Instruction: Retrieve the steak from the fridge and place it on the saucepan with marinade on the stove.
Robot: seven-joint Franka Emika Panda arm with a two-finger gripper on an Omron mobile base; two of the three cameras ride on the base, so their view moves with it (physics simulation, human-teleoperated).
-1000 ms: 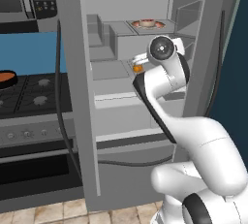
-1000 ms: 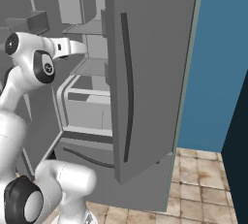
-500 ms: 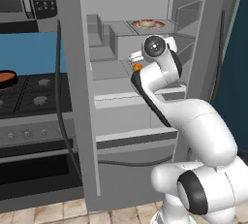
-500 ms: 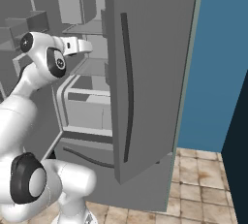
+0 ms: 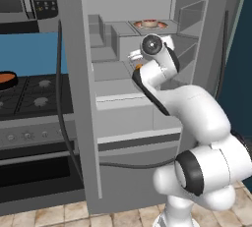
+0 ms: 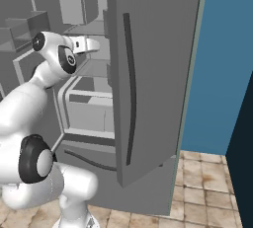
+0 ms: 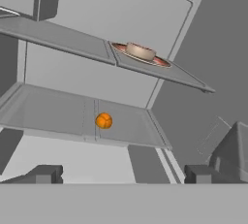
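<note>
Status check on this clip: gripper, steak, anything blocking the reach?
Gripper open, empty, inside the grey fridge. Thick pale beige steak on upper shelf, untouched. Small orange ball on shelf below, off the path.

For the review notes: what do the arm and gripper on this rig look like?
The arm is glossy white, built of rounded, bulbous links with dark grey to black bands at the joints and a dark round cap with a pale centre near the wrist. No cables visible. The gripper ends in two small, blocky dark grey finger tips.

Open shelf space around small orange ball (image 7: 103,120), upper shelf (image 7: 58,36) overhead
</note>
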